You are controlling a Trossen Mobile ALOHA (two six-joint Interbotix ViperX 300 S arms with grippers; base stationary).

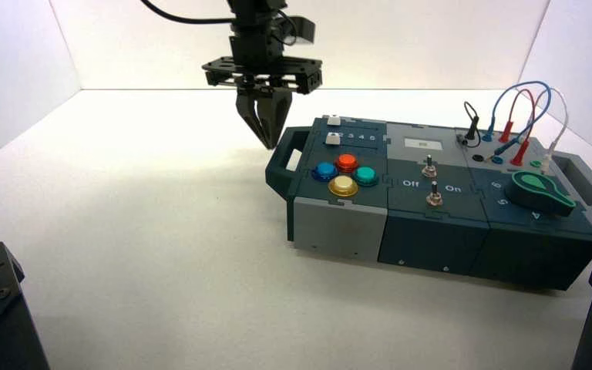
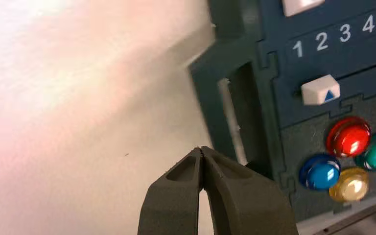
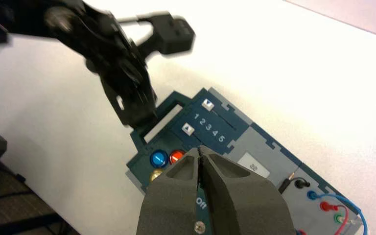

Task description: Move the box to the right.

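Observation:
The box [image 1: 432,235] is long, dark teal and grey, and lies right of centre on the white table. My left gripper [image 1: 270,141] is shut and empty, pointing down with its tips just beside the box's left end handle [image 1: 280,166]. In the left wrist view the shut tips [image 2: 201,149] hang over the table next to that handle [image 2: 206,107], and I cannot tell whether they touch it. My right gripper [image 3: 200,148] is shut on nothing, high above the box [image 3: 271,152]. It is outside the high view.
On the box, red [image 1: 347,162], blue [image 1: 324,170], yellow [image 1: 343,185] and green [image 1: 366,176] buttons sit by the left end. Two toggle switches [image 1: 432,181] are mid-box, a green knob [image 1: 538,189] and wires [image 1: 520,116] at the right. White walls enclose the table.

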